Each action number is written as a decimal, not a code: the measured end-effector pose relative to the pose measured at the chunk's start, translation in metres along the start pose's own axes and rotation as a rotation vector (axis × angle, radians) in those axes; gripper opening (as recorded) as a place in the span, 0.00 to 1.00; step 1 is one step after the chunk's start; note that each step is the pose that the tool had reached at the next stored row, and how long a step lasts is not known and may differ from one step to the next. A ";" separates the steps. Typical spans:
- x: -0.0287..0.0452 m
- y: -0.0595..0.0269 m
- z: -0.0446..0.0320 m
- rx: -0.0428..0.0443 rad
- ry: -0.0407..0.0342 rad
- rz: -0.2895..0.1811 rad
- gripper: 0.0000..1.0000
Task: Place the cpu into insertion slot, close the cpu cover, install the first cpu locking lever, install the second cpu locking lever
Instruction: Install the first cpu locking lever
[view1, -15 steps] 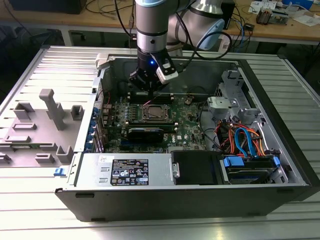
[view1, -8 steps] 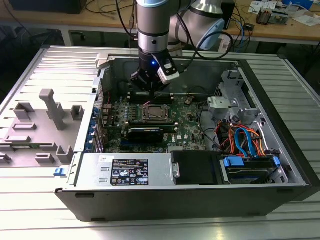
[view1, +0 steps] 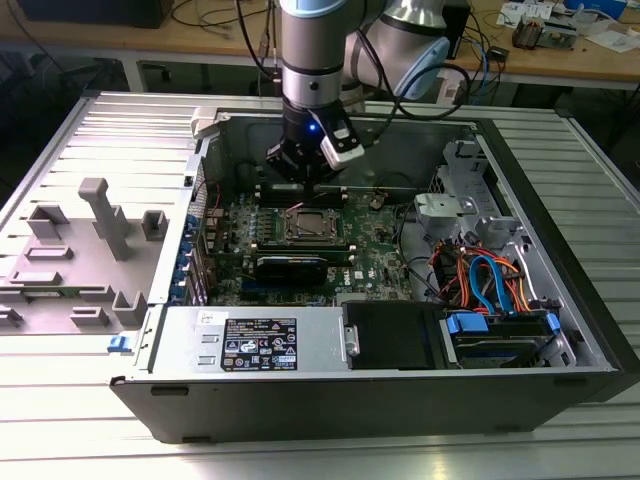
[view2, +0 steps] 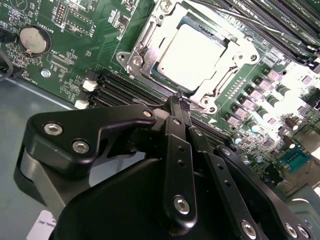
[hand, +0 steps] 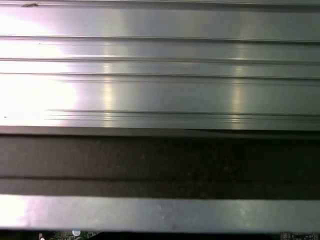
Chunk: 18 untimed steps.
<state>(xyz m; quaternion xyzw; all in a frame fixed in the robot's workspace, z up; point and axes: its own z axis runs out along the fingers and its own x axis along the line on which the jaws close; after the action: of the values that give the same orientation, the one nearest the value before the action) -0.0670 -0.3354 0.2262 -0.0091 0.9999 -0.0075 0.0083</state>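
Nearest in the exterior view, the ribbed aluminium worktop is seen carrying an open computer case laid on its side. A grey moulded fixture is set beside the case toward the exterior view's left. Just inside the near wall of the case a power supply is mounted, and blue and orange cables are bundled toward the exterior view's right. Behind these the green motherboard is laid flat.

At its middle the insertion slot is found. In the second wrist view the cpu is seen seated in the slot, its pale metal top framed by the cpu cover, which is lowered flat over it. The first two steps are therefore judged done, and lever work is judged to be the step in hand.

The hand is poised at the slot's edge, fingers clenched together with no gap shown. A thin wire, taken to be a locking lever, is met at the tips; whether it is actually pinched cannot be told. The lever is judged to call for a downward press and a sideways tuck under its catch, without the cover being lifted.

Farthest off, a wooden worktop strewn with cables is seen behind the arm.
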 end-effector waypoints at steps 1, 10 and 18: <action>-0.0005 0.0001 0.0005 0.0000 0.0000 0.000 0.11; -0.0048 0.0008 0.0042 0.0002 -0.0001 0.000 0.11; -0.0111 0.0010 0.0091 0.0057 0.0001 0.000 0.11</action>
<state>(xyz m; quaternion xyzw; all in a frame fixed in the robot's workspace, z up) -0.0558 -0.3343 0.2173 -0.0091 0.9999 -0.0103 0.0082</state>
